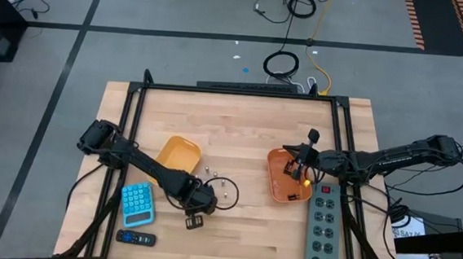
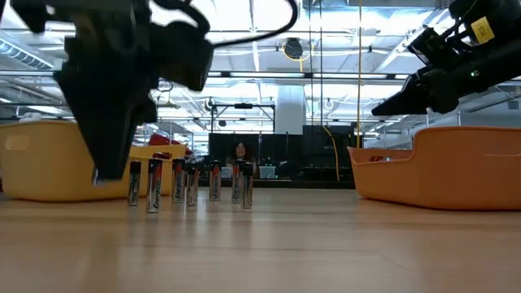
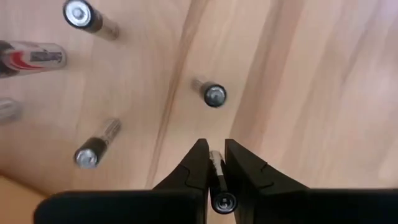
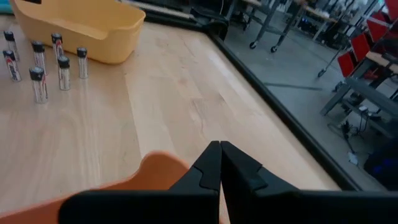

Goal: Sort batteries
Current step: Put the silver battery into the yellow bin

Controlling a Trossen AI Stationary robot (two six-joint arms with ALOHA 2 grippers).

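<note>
- I see the left hand (image 3: 214, 163) clenched on one battery (image 3: 217, 186) above the table (image 3: 311, 93); its label is hidden.
- My right hand (image 4: 220, 151) hangs pinched empty over the orange tray (image 4: 158, 171), contents unseen.

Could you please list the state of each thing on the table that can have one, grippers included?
left gripper: shut on a battery, above the table.
standing batteries: upright on the table, between the trays.
right gripper: shut, empty, over the orange tray.
yellow tray: upright on the table, no contents in view.
</note>
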